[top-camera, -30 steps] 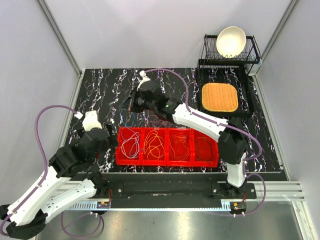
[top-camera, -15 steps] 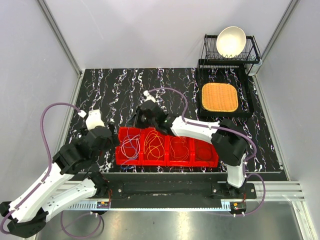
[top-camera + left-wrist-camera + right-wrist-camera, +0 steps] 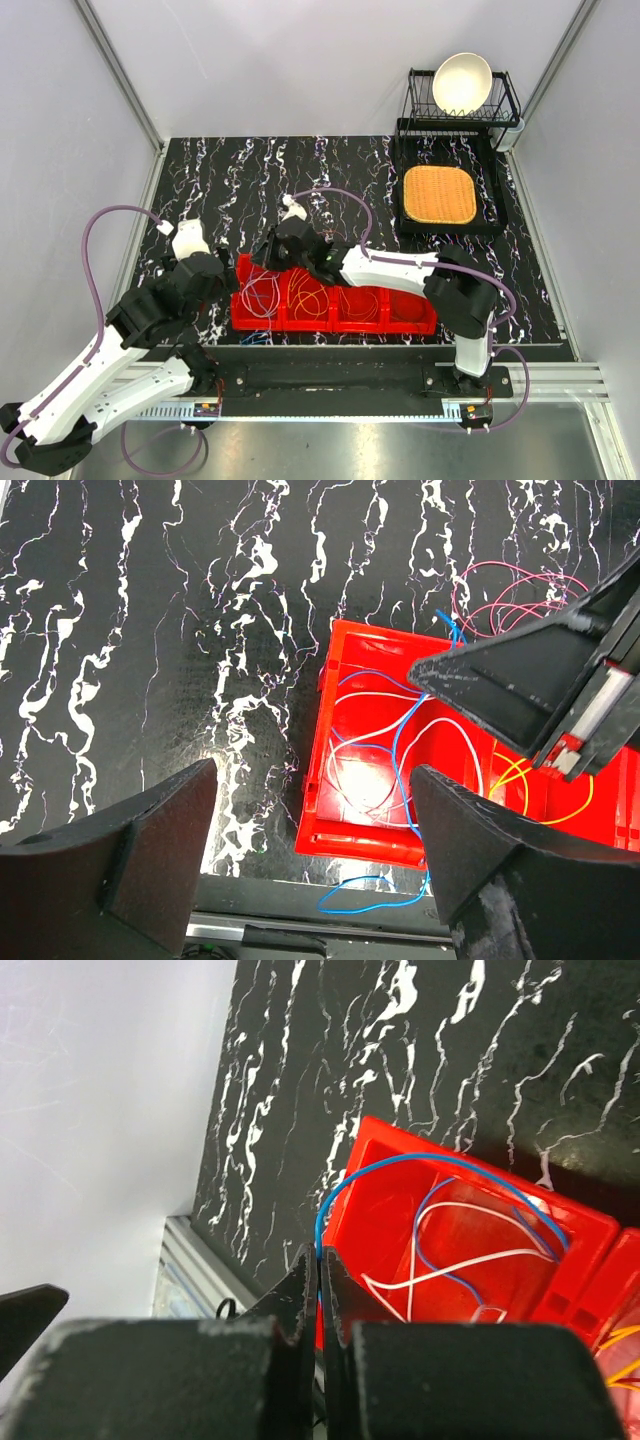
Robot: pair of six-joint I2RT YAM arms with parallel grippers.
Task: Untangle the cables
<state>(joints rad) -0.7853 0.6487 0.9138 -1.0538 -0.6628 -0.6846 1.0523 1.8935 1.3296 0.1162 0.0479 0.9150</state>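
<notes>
Blue cable pinched above the red bin's left-end compartment.
The blue cable (image 3: 430, 1165) arcs from the right gripper (image 3: 320, 1260), clamped on it, into the red bin (image 3: 335, 326), crossing a white cable (image 3: 470, 1260) (a blue strand trails past the bin's near wall). The bin lies along the desk's near edge. Toward the near-left corner, the left gripper (image 3: 312, 815) hovers, spread wide and holding nothing.

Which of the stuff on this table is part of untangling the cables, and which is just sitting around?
Job in hand:
red bin tray
blue cable, pinched in the right gripper
white cable
orange cable
pink cables outside the tray

Lying about:
white bowl
dish rack
woven mat
black tray under it
</notes>
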